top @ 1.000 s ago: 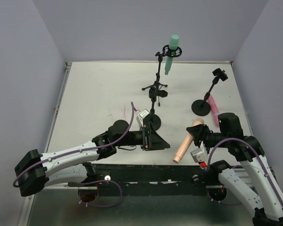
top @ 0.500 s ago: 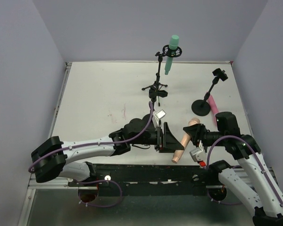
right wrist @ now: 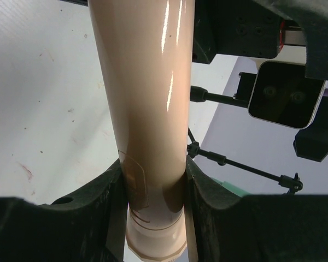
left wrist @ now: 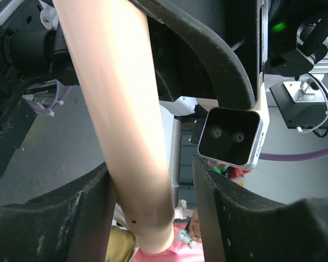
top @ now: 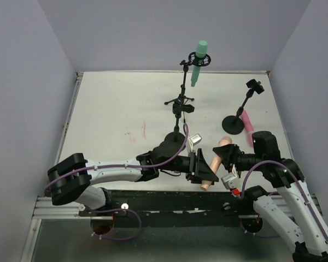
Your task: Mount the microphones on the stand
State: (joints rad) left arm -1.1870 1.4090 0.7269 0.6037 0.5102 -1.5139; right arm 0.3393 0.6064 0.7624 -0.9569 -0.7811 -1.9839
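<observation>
Swung further right than a second ago, the left arm (top: 115,170) lies low along the near edge of the white table (top: 109,103), its left fingers (top: 197,164) at the slanted beige-peach plastic microphone (top: 223,143), lower right of centre. Upper centre, a mint green microphone (top: 198,63) hangs clipped in a black tripod stand (top: 180,101) before pale grey walls (top: 153,33). Left wrist: the left fingers (left wrist: 54,218) stand spread astride that beige-peach microphone (left wrist: 126,136), a gap on its right. Right wrist: the right fingers (right wrist: 60,218) pinch it (right wrist: 147,109) tight.
</observation>
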